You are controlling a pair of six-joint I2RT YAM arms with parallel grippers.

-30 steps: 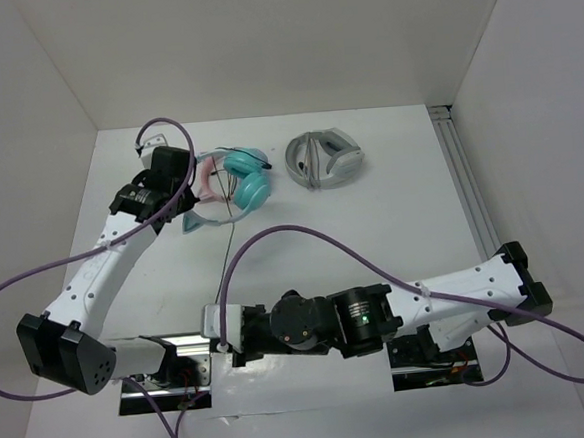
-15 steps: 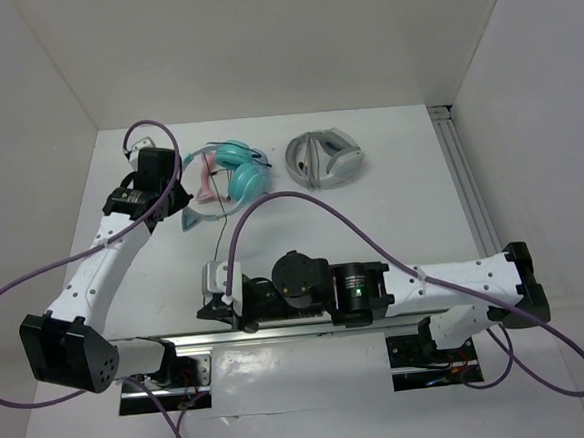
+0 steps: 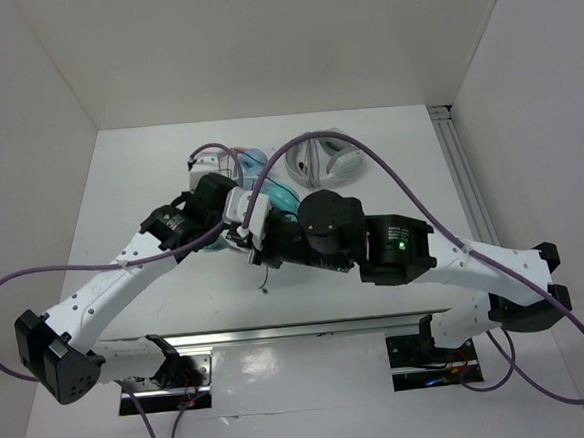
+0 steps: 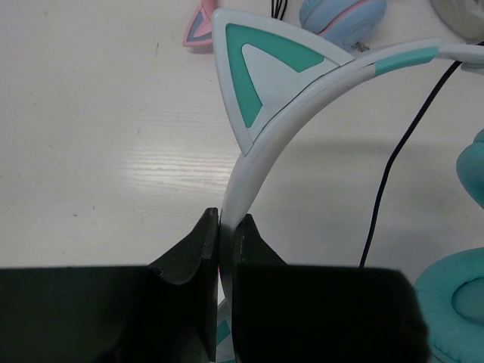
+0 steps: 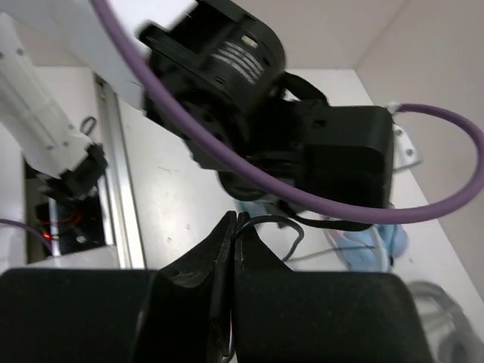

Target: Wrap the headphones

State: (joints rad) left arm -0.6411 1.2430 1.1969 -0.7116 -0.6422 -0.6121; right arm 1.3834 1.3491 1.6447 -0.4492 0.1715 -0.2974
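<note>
Left arm pose: left arm [image 3: 125, 271] reaches from its base at the near left corner up towards the middle of the table [image 4: 113, 113], with its wrist over the teal headphones [image 4: 249, 166].
Right arm pose: right arm [image 3: 455, 263] stretches from the near right corner leftwards, and its wrist lies just beside the left wrist, almost on top of it in the overhead view.
Left gripper: left gripper [image 4: 225, 227] is closed hard on the pale headband, just below one cat ear [image 4: 261, 72]; the band rises out of the jaws and curves off to the right.
Right gripper: right gripper [image 5: 234, 225] has its jaws pressed together with no gap, and the thin black cable [image 5: 281, 221] comes out from between the tips and loops to the right.
Headphones location: mid-table under both wrists, largely hidden from above; a teal ear cushion [image 4: 454, 302] shows at the lower right of the left wrist view.
Neighbours: pink-and-blue headphones [image 4: 340, 17] lie just beyond the headband; grey-and-white headphones [image 3: 326, 158] sit near the far side, right of the wrists.
Writing: white lettering on a label [image 5: 240, 53] on the left arm's black joint housing, too blurred to read.
Lights: small green lamp [image 3: 402, 243] lit on the right arm.
</note>
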